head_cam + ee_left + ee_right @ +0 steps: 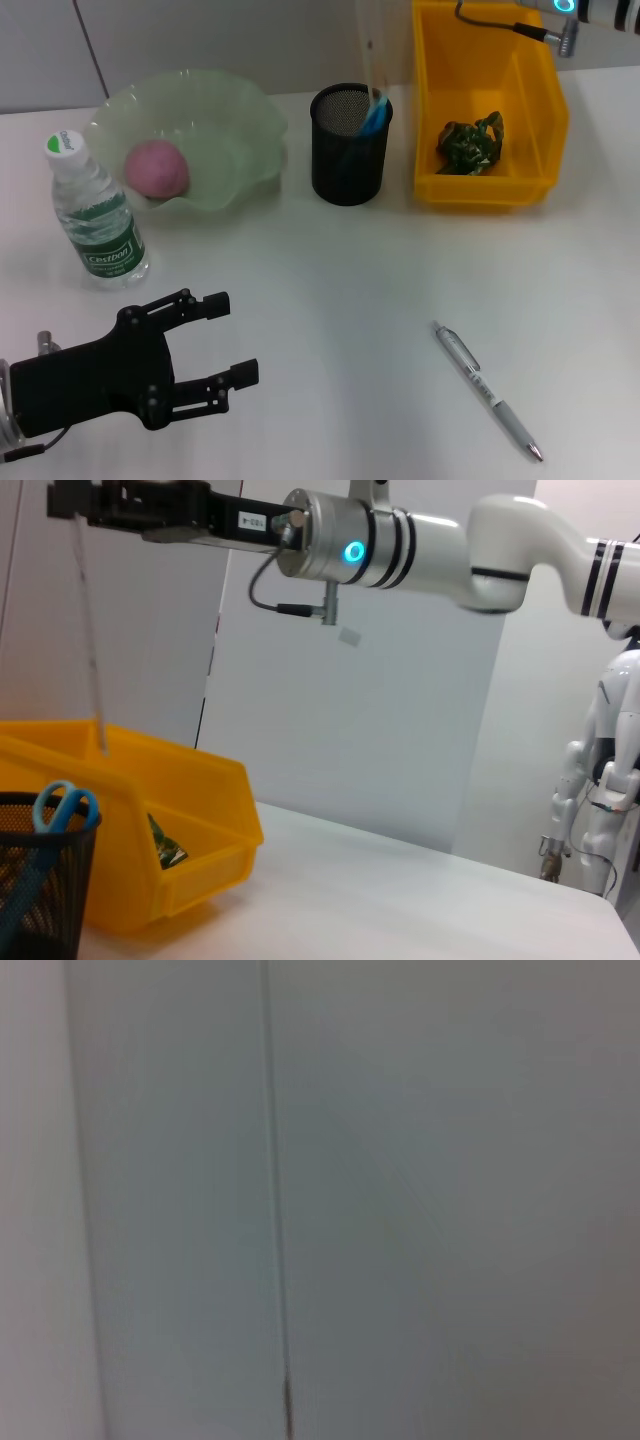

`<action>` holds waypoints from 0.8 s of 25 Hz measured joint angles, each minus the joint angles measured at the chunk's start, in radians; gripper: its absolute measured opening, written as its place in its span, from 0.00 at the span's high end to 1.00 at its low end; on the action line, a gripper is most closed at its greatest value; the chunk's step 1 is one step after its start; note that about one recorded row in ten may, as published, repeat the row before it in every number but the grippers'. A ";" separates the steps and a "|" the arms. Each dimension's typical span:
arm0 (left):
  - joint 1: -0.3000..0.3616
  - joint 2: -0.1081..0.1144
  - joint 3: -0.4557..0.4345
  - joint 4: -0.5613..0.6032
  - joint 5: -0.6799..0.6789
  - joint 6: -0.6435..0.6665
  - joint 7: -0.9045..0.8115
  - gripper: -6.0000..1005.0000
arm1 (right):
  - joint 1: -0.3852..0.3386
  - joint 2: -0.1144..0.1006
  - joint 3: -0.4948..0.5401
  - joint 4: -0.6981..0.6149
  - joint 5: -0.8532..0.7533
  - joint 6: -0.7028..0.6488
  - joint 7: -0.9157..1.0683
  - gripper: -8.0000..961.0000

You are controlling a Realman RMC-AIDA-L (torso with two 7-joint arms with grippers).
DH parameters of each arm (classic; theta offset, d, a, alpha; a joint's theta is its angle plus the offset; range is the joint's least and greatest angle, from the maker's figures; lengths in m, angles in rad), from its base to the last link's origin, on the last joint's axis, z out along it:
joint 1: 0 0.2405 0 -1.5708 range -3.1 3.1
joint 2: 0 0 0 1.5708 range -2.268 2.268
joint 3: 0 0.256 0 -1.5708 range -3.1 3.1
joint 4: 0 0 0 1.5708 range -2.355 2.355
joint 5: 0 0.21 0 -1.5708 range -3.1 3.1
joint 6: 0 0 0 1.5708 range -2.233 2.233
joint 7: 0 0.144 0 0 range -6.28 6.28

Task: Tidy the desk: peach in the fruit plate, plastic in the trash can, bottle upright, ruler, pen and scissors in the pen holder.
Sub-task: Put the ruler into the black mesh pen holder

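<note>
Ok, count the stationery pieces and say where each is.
3. Scissors stand in the pen holder; the clear ruler hangs from the right gripper above it; the pen lies on the table. Left gripper hovers open by the bottle.

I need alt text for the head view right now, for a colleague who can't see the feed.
White desk: a pen lies loose at front right, the open left pincer hovers at front left. Behind stand an upright bottle, a green fruit plate holding the peach, a mesh pen holder with scissors, a clear ruler held above it, and a yellow bin containing crumpled plastic.
</note>
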 joint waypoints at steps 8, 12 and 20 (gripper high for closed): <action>-0.002 0.004 0.000 0.000 0.000 0.013 0.000 0.16 | 0.010 0.000 0.001 0.111 0.157 0.018 -0.147 0.60; -0.002 0.004 0.000 0.000 0.000 0.017 0.000 0.16 | 0.013 0.001 0.001 0.168 0.231 0.019 -0.230 0.60; -0.005 0.005 0.000 0.001 0.000 0.021 -0.025 0.16 | 0.034 0.002 0.012 0.264 0.269 0.022 -0.357 0.60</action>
